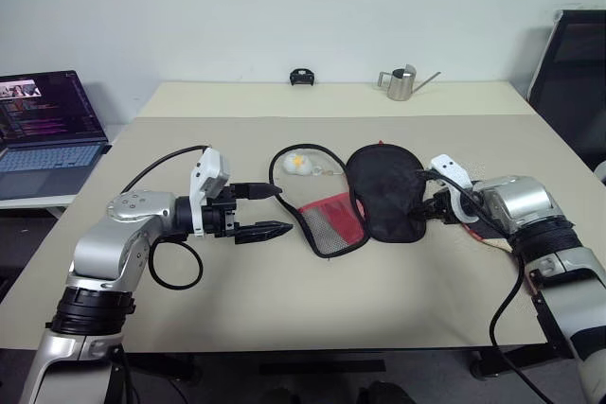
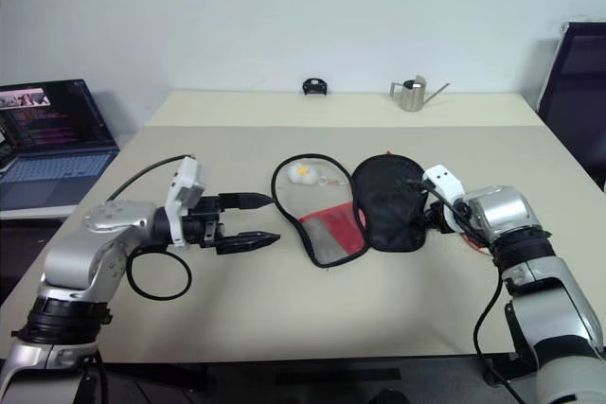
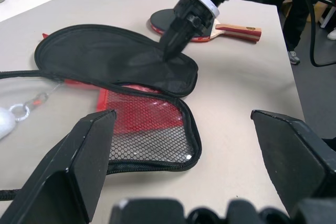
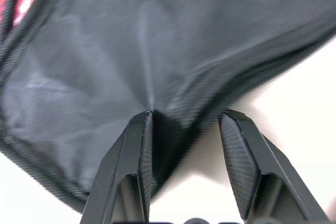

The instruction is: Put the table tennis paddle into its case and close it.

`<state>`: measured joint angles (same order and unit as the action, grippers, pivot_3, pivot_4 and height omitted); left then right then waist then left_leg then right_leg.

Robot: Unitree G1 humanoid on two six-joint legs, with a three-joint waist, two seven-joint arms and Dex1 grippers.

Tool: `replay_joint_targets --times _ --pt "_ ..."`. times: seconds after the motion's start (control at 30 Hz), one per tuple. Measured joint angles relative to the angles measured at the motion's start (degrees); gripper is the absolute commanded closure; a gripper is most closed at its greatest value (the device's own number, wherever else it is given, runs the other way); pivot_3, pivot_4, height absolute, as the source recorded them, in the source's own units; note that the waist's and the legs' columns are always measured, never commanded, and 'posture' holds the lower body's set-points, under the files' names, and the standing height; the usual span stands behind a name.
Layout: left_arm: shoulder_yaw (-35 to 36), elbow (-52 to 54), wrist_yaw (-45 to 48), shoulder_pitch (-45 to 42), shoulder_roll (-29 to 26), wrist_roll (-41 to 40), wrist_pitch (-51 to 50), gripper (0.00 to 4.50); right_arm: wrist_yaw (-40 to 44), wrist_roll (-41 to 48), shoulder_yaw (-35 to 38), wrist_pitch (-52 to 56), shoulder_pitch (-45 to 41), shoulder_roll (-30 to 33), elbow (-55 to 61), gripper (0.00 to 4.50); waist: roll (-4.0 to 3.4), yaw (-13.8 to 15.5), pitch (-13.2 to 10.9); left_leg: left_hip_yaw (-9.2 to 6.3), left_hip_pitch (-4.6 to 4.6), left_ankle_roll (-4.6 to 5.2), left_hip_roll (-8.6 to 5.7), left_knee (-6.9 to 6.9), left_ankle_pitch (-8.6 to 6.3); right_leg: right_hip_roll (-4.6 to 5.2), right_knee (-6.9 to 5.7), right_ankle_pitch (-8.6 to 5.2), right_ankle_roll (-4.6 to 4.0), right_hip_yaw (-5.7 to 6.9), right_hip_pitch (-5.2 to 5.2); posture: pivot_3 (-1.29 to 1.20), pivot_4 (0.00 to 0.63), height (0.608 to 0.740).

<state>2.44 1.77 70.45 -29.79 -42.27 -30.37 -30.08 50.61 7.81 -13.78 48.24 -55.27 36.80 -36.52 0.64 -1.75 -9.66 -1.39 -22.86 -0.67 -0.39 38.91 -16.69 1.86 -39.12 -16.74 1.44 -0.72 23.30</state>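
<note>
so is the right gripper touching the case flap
Touching. In the right wrist view the right gripper stands open, and one finger presses into the case fabric, which puckers at its tip.

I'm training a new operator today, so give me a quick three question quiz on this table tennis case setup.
1. True or false: the table tennis paddle already lies inside the case.
2. Which end effector is at the case's black flap? A) left B) right
3. Fill in: the case's red mesh panel faces ____ , because the case lies unzipped and spread flat.

Key
1. False. The paddle lies on the table beside the case, behind the right end effector.
2. B. The right end effector has the flap's edge between its parted fingers; the left end effector hangs open, apart from the case.
3. Up.
</note>
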Motion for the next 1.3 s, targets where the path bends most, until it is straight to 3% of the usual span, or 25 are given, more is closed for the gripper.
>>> replay_joint_targets --times 0.2,0.37,0.47,0.67,0.9,1.3 --pt "-0.7 0.0 0.1 -0.2 1.1 0.0 0.0 0.0 -0.5 0.0 4.6 -1.7 -1.1 3.5 -2.5 2.53 0.0 0.0 0.0 0.01 -0.01 0.0 0.0 -0.01 0.0 0.0 0.02 0.0 0.0 -0.02 0.0 0.0 0.15 0.74" --pt "-1.8 -0.1 0.2 -1.8 2.4 0.0 0.0 0.0 -1.1 3.5 12.9 1.0 4.0 5.8 7.4 2.53 0.0 0.1 0.0 0.0 -0.03 0.0 0.01 -0.01 0.0 0.0 0.03 0.0 0.0 0.01 -0.01 0.0 0.15 0.74" --pt "-2.2 -0.1 0.3 -2.3 2.8 0.0 0.0 0.0 -2.3 6.0 16.2 4.3 10.1 6.1 16.7 1.89 0.0 0.1 0.0 0.01 -0.04 0.01 0.01 -0.01 0.0 0.0 0.01 0.0 0.0 -0.01 -0.01 0.0 0.15 0.74" --pt "-3.4 -0.7 1.7 -3.8 3.5 0.1 0.4 0.0 -5.4 10.1 26.6 10.9 28.0 10.2 38.2 0.01 0.0 0.7 0.0 0.0 -0.06 0.02 -0.02 0.02 -0.01 0.0 0.02 0.0 0.01 -0.03 -0.02 0.0 0.15 0.74" --pt "-5.2 -2.5 3.1 -5.5 4.9 0.4 1.5 0.0 -12.9 11.3 37.3 12.9 36.7 10.3 44.8 0.01 0.0 0.3 0.0 0.05 0.15 0.05 0.0 0.04 0.01 -0.09 -0.22 0.02 0.04 -0.13 -0.11 0.0 0.15 0.74" --pt "-6.8 -5.2 4.6 -7.3 5.8 1.6 3.2 0.0 -19.7 11.4 38.7 10.3 43.8 5.2 42.6 0.01 0.0 0.1 0.0 0.12 0.21 0.06 0.02 0.05 0.02 -0.16 -0.31 0.02 0.04 -0.22 -0.11 0.0 0.15 0.74"
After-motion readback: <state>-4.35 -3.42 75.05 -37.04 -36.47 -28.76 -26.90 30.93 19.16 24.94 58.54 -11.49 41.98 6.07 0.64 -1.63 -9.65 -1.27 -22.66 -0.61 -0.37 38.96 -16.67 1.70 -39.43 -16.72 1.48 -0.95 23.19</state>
